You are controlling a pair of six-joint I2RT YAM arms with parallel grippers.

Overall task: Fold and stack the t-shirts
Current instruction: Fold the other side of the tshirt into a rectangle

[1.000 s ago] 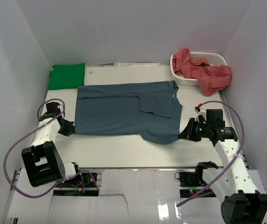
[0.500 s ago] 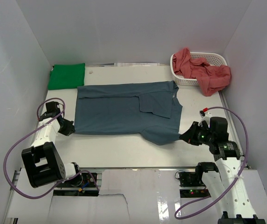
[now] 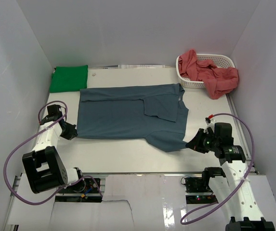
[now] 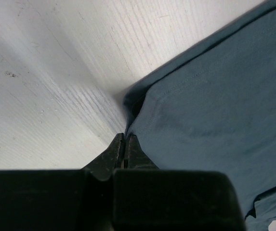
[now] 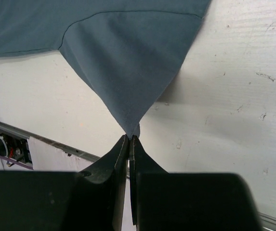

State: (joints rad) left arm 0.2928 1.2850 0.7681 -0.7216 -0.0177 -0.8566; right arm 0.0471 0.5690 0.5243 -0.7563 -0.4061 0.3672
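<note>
The slate blue t-shirt (image 3: 128,113) lies spread flat across the middle of the table, with one sleeve folded in. My left gripper (image 3: 73,134) is shut on its near left corner (image 4: 142,103), low at the table. My right gripper (image 3: 191,144) is shut on its near right corner (image 5: 128,91) and stretches that corner into a point towards the right front. A bright green t-shirt (image 3: 69,78) lies folded at the back left. A salmon red t-shirt hangs out of the basket at the back right.
The white perforated basket (image 3: 224,60) stands in the back right corner. White walls close in the table on the left, back and right. The table's front edge with a metal rail (image 5: 41,140) runs close to my right gripper.
My right gripper has drawn back towards the right front with the shirt's corner, pulling the near right edge into a longer point. The left gripper has barely moved.
</note>
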